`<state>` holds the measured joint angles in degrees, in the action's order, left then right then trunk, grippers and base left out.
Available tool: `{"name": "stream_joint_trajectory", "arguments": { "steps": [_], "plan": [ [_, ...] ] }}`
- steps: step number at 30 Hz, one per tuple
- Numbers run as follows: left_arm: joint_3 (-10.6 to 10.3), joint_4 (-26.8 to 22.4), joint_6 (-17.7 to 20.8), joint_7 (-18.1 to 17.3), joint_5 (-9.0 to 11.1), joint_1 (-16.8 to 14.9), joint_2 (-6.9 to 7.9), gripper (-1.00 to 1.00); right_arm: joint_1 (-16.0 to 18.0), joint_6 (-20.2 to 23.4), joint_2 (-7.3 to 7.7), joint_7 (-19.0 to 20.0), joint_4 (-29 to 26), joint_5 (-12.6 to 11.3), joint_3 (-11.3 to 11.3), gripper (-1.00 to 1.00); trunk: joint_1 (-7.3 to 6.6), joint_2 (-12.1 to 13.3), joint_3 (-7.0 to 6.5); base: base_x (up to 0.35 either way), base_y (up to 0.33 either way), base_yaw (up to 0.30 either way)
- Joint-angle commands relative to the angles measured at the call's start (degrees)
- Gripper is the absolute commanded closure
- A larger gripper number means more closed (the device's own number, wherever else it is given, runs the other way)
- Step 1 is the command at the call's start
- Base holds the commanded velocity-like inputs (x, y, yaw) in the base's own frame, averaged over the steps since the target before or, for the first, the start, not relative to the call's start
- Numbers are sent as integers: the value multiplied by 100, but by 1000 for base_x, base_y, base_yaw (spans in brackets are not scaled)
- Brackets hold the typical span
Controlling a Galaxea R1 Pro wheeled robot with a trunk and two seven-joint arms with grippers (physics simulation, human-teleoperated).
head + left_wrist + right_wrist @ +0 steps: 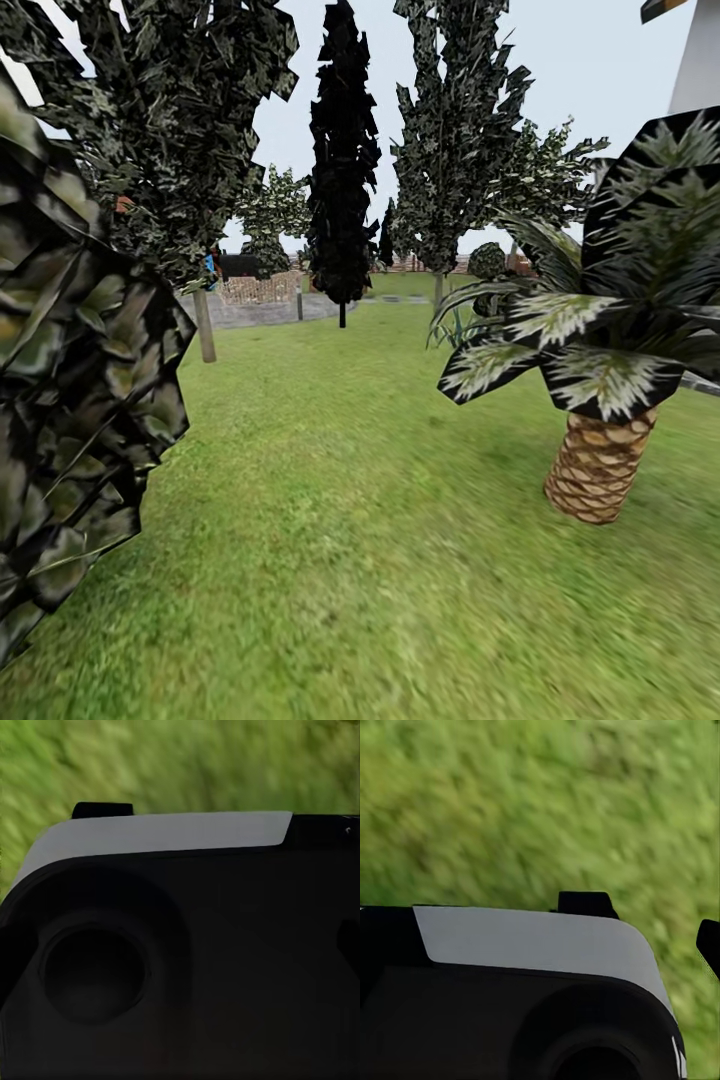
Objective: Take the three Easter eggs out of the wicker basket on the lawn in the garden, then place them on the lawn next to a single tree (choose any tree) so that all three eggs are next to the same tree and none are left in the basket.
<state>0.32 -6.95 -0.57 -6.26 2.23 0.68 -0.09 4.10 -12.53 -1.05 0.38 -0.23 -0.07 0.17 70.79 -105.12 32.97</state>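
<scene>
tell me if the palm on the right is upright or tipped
Tipped slightly: the short palm's scaly trunk leans right as it rises from the lawn.

Flat overcast daylight, soft faint shadows, lawn blurred, wrist views smeared, no glare

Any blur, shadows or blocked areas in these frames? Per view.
Head view: flat overcast light, faint shade on the bright green lawn; dark blocky leaf clump close up blocks the left edge; short scaly-trunked palm sharp. Left and right wrist views: grass smeared soft, dark robot body covering the lower part.
</scene>
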Motion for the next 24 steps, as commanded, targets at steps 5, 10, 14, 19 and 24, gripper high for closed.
{"name": "stream_joint_trajectory", "arguments": {
  "steps": [5,10,14,19,24],
  "plan": [
    [3,-8,-5,-16,23,3,0,-100,3,-18,-7,-1,6,5,2,-100,2,-2,5,176,0,0],
    [3,-8,-5,-16,23,3,0,-100,3,-17,-30,-9,19,2,1,-100,2,-2,5,176,0,34],
    [3,-8,-5,-13,23,3,0,-100,3,-18,-36,-11,22,-1,-1,-100,2,-2,5,177,0,192],
    [3,-8,-5,-7,23,1,0,-100,3,-13,-35,-11,15,-1,-8,-100,2,-2,5,282,0,110],
    [3,-8,-5,-7,23,1,0,-100,3,-13,-29,-11,7,4,-4,-100,2,-2,5,323,0,14]
  ]
}}
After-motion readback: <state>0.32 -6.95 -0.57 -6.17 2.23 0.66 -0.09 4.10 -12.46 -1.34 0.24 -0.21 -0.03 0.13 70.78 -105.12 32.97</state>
